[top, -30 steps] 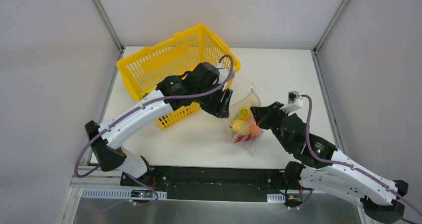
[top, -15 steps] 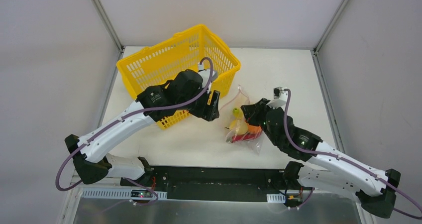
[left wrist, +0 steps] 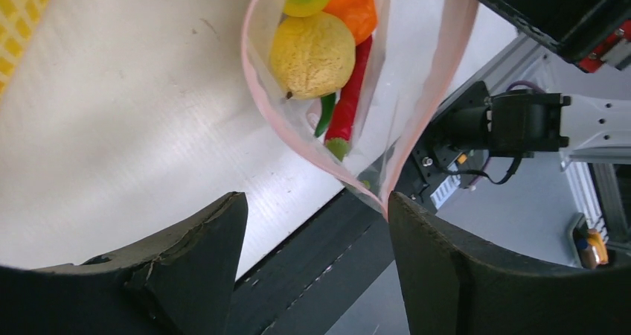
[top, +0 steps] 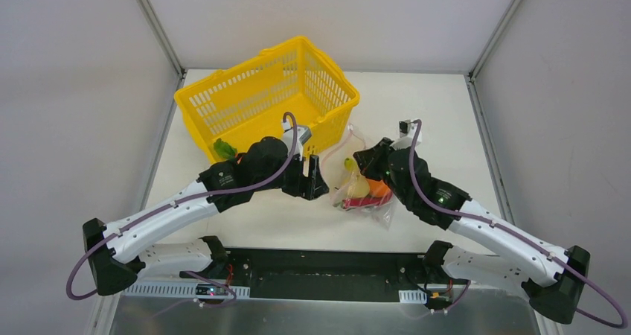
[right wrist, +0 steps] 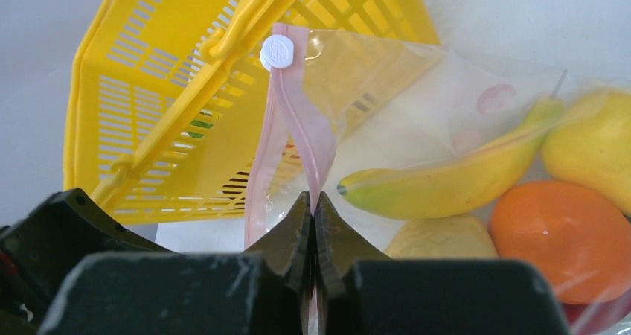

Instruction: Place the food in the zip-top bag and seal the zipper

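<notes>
The zip-top bag (top: 362,193) lies between my arms. It holds food: a lemon (left wrist: 312,56), a red chili (left wrist: 350,104), a banana (right wrist: 446,182) and an orange (right wrist: 554,238). Its mouth gapes, with the two pink lips of the zipper (left wrist: 439,82) apart. My right gripper (right wrist: 312,201) is shut on one zipper strip, below the white slider (right wrist: 277,52). My left gripper (left wrist: 316,216) stands open just left of the bag with nothing between its fingers; the bag's corner is by its right fingertip (left wrist: 405,201). A green piece of food (top: 223,150) shows at the basket's near corner.
The yellow plastic basket (top: 260,97) stands tilted at the back left, close behind the bag and my left arm. The table's dark front rail (top: 327,264) runs just below the bag. White walls close in the table on three sides.
My left gripper has opened wider and pulled back from the bag toward the near left. My right gripper has carried the zipper edge to the left, shifting the bag with it.
</notes>
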